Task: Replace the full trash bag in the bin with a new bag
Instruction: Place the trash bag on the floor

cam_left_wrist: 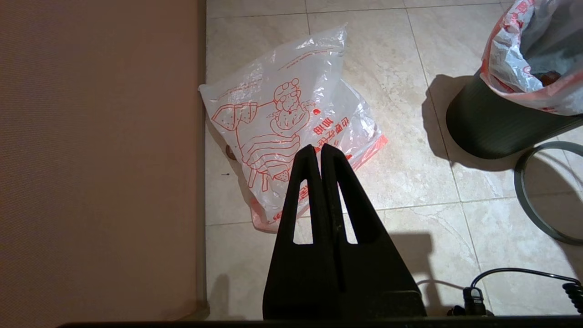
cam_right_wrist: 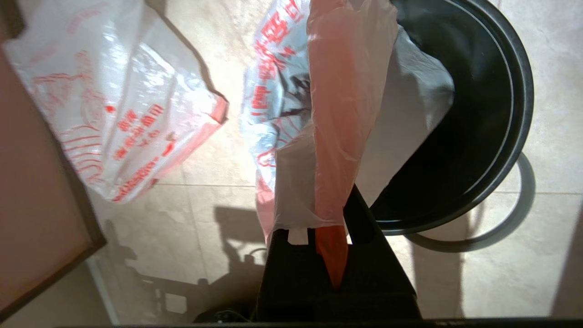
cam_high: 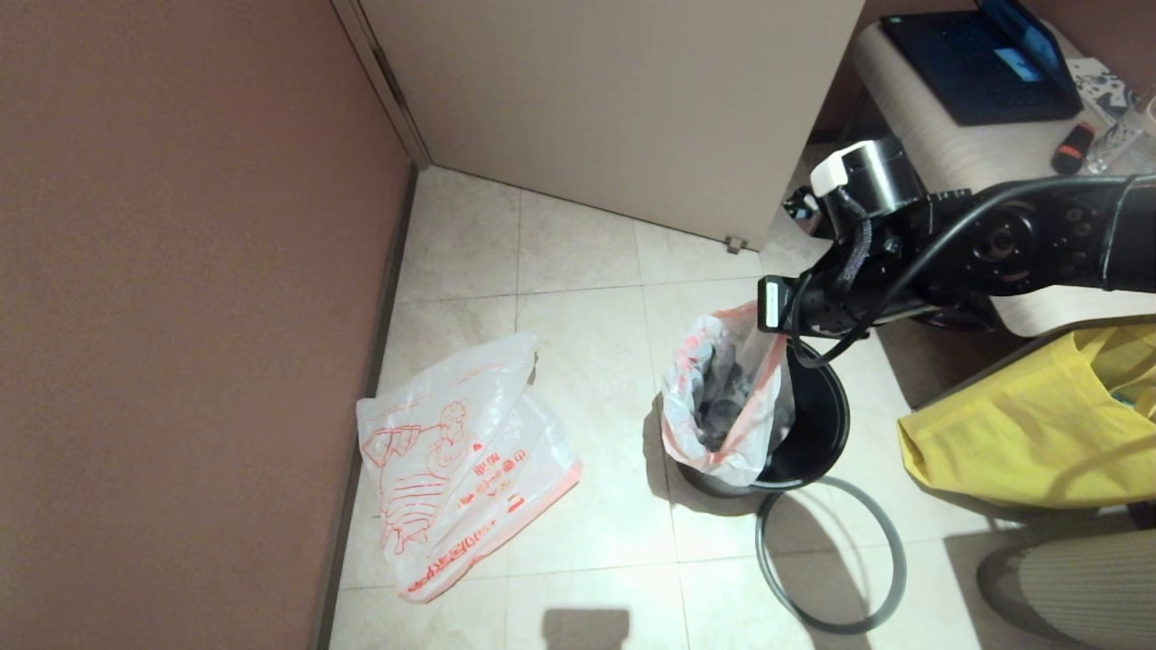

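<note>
On the left, the new bag (cam_high: 465,469) lies flat on the tiles by the wall, my left gripper (cam_left_wrist: 321,152) hanging above it with fingers pressed together, holding nothing. Right of it, my right gripper (cam_high: 784,318) pinches the pink rim band of the full trash bag (cam_high: 722,397), half out of the bin (cam_high: 813,424). I judge a straight, slow lift best, so the thin plastic doesn't tear or tip the bin. The grey hoop (cam_high: 831,555) lies loose on the floor.

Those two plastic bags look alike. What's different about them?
The full trash bag hangs partly in the bin, its rim pinched by the right gripper; the new bag lies flat on the floor, untouched. The new bag shows a large red cartoon. Both are translucent white with pink bands.
</note>
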Robot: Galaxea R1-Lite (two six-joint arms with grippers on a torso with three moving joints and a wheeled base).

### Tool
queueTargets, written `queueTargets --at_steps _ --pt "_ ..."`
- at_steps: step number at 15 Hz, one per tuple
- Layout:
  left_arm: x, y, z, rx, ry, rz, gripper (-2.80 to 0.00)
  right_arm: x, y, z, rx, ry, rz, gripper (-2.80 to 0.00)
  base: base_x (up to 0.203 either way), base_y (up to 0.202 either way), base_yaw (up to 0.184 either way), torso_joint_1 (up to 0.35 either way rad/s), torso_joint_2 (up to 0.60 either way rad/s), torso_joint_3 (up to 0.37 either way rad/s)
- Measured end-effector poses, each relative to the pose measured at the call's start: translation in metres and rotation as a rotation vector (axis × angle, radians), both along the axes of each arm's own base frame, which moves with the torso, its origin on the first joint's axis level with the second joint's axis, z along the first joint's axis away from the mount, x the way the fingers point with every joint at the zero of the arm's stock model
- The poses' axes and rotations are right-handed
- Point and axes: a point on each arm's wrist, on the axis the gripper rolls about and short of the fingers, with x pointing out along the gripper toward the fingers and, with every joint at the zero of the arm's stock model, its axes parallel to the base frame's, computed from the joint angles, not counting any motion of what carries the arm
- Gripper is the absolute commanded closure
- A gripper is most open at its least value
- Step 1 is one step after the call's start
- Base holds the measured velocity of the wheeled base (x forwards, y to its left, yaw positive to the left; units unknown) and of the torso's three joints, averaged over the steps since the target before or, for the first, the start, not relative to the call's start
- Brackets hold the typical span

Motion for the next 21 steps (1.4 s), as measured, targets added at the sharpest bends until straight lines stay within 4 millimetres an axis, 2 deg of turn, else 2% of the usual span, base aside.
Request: queueTargets --at_steps 5,15,19,21 --pt "0.000 0.000 0.000 0.000 0.000 0.000 0.00 -0.028 -0.007 0.038 0.069 -0.079 0.031 0.00 0.000 0.000 0.000 0.000 0.00 0.000" --pt "0.000 0.000 0.000 0.000 0.000 0.000 0.00 -0.099 -0.010 0.104 0.165 -0.238 0.130 0.00 0.000 0.000 0.000 0.000 0.00 0.000" --pt "0.000 0.000 0.000 -0.001 0.000 0.001 0.00 -0.129 -0.025 0.144 0.224 -0.367 0.135 0.00 0.000 0.000 0.000 0.000 0.00 0.000" --pt "0.000 0.000 0.000 -0.001 0.000 0.001 0.00 -0.141 -0.037 0.163 0.232 -0.431 0.074 0.00 0.000 0.000 0.000 0.000 0.00 0.000"
